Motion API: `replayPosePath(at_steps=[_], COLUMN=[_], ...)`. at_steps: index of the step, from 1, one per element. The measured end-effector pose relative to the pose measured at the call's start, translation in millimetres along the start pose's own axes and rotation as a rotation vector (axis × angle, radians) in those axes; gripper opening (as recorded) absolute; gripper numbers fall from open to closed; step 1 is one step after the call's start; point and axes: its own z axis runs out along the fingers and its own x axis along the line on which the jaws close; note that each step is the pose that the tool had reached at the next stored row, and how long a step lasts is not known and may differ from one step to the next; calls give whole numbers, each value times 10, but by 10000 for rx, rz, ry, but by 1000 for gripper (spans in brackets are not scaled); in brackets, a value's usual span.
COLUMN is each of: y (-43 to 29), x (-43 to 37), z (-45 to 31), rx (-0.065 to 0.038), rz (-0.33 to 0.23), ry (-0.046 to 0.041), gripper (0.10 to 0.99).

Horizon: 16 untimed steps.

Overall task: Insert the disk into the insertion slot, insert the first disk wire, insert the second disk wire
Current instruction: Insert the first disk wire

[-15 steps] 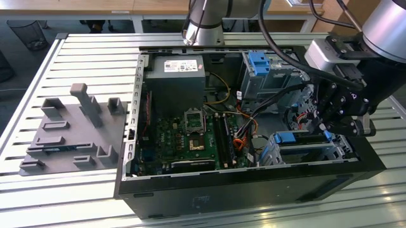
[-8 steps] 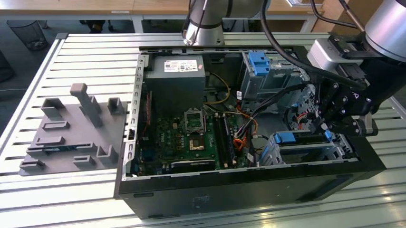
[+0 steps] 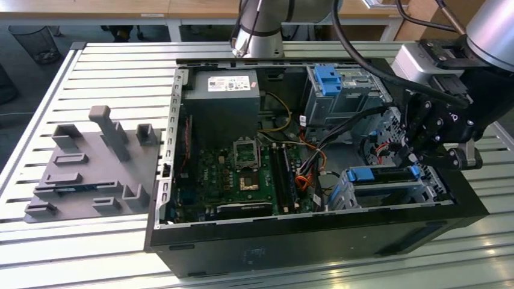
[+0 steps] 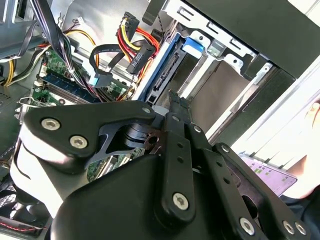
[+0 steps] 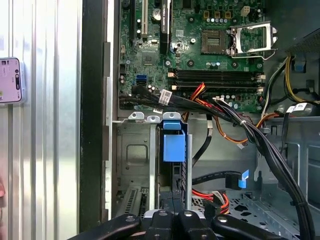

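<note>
The disk (image 3: 384, 175), silver in a bright blue carrier, sits on edge inside the insertion slot (image 3: 437, 188) at the case's front corner on the exterior view's right. In the first wrist view its blue carrier (image 5: 174, 145) runs straight out from my gripper (image 5: 173, 202), between the slot's metal walls (image 5: 134, 152). My gripper (image 3: 425, 159) hangs just over the disk's end. Its fingers (image 4: 176, 105) are shut together, tips close to the disk's connector edge (image 4: 161, 75), with nothing between them. A black plug on red and yellow wires (image 4: 137, 57) and a black cable with a blue tab (image 4: 100, 77) hang loose beside the disk.
The open case (image 3: 321, 229) holds the motherboard (image 3: 241, 174), a power supply (image 3: 221, 102) and a taller grey cage with a blue tab (image 3: 329, 81). A grey fixture plate (image 3: 88, 168) lies at the exterior view's left. A hand with a phone (image 4: 295, 175) is outside the case.
</note>
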Motion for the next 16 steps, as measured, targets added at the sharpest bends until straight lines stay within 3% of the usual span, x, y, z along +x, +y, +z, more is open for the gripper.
replayPosePath(at_steps=[16], y=[-54], x=[-12], z=[0], rx=[0], rz=[1], ry=[1], gripper=[106])
